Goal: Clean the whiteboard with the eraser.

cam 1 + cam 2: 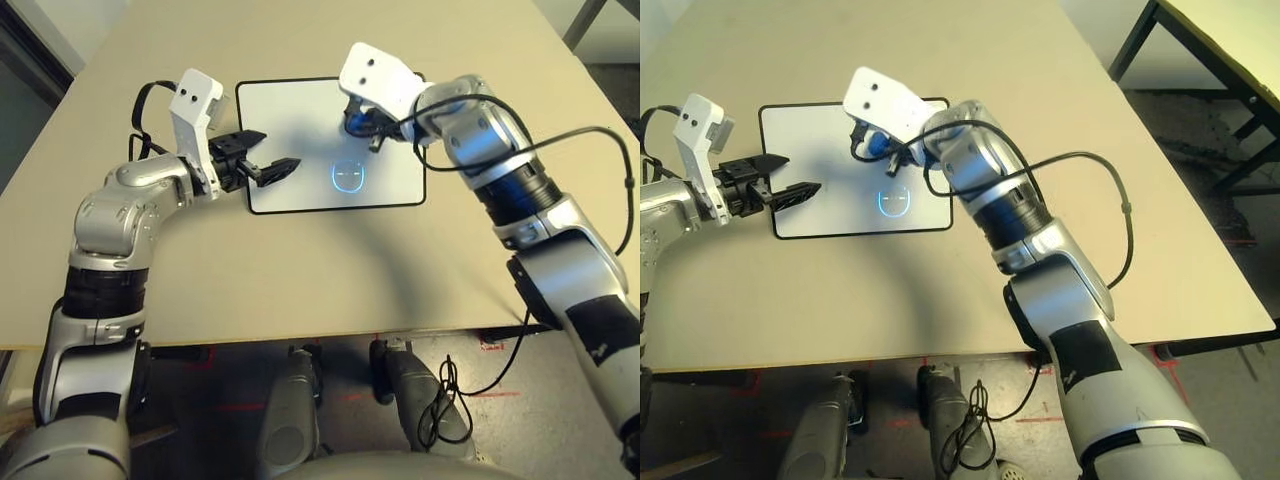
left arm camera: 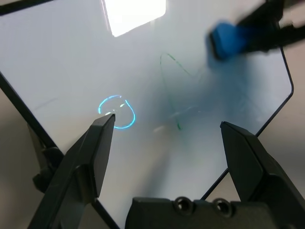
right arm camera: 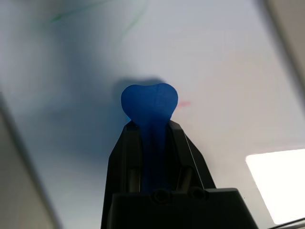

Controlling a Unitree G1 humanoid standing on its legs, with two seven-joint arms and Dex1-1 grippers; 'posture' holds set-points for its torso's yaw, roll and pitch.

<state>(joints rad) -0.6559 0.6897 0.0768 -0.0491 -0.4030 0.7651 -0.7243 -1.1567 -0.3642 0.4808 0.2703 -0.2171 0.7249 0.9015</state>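
Your right gripper (image 3: 151,125) is clamped on the eraser (image 3: 150,106), poised over the far right part of the board (image 1: 290,125). Left gripper (image 1: 262,155) gapes empty over its left edge. Wiping step: next, sweep nearer over the board.

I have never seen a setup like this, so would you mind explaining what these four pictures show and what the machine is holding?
This is a humanoid robot with two silver arms at a beige table. Two pictures come from cameras in its head, looking down; the other two come from a camera on each wrist, looking along the fingers. A whiteboard lies on the table, with a small blue reflection and faint green lines. The right gripper is shut on a blue eraser over the board. The left gripper is open and holds nothing, over the board's edge.
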